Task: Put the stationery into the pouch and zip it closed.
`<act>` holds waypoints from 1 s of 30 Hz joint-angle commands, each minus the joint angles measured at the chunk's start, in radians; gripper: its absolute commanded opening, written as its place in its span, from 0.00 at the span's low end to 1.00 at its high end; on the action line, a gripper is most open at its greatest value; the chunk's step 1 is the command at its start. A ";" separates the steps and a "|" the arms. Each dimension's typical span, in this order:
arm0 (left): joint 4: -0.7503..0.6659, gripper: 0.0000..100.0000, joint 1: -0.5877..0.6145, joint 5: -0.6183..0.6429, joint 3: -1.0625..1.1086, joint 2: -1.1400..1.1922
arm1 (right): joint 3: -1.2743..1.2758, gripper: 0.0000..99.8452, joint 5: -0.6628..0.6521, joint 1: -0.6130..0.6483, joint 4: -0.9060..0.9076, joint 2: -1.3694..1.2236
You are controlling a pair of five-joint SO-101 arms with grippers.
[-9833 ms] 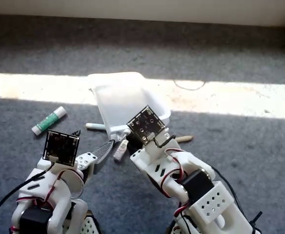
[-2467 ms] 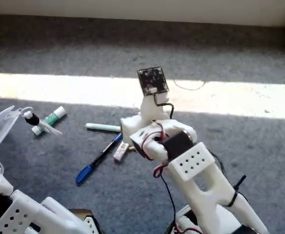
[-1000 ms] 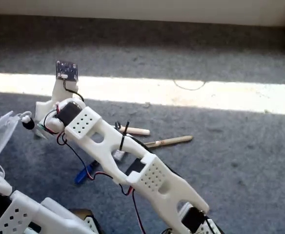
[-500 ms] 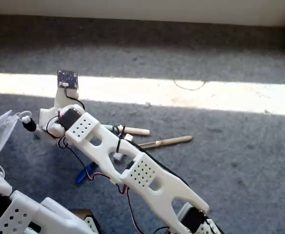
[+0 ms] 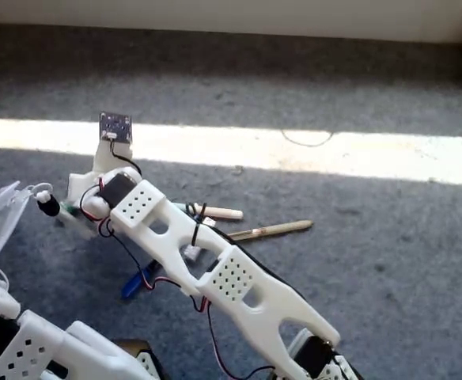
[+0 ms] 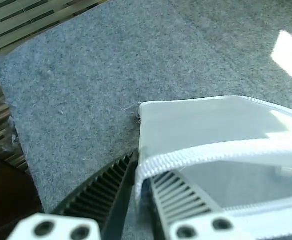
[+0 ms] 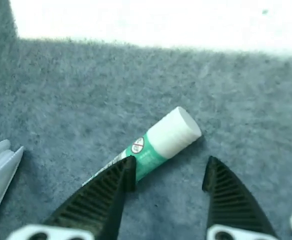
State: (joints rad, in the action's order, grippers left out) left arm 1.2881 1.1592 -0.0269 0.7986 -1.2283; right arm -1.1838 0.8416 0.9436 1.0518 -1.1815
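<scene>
Grey carpet: right claw spread wide over the glue stick.
Left wrist view has the left claw clenched on the pouch edge (translucent white); the high view adds a blue pen and a pencil nearby.

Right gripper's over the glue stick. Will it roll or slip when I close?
Round glue stick lies flat on carpet, so it may roll, though the pile probably damps that. Its smooth casing could slip; the open right gripper hangs askew over it.
</scene>
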 commanded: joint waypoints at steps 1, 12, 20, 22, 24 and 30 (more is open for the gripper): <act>-0.003 0.01 -0.001 -0.008 -0.004 0.013 | -0.050 0.23 0.005 -0.047 0.097 0.025; -0.003 0.01 -0.002 -0.008 -0.001 0.013 | -0.348 0.23 -0.074 -0.047 0.139 0.035; 0.003 0.01 -0.002 -0.008 0.001 0.013 | -0.268 0.23 -0.158 0.005 -0.194 -0.024; 0.003 0.01 -0.002 -0.008 0.001 0.013 | -0.252 0.23 -0.172 0.025 -0.243 -0.054; 0.003 0.01 -0.002 -0.008 0.001 0.013 | -0.251 0.23 -0.193 0.041 -0.265 -0.084; 0.003 0.01 -0.002 -0.008 0.001 0.013 | -0.243 0.23 -0.203 0.042 -0.251 -0.147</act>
State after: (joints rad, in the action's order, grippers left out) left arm 1.2881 1.1592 -0.0269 0.7986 -1.2283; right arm -1.4185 0.6529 0.9851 0.8109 -1.3426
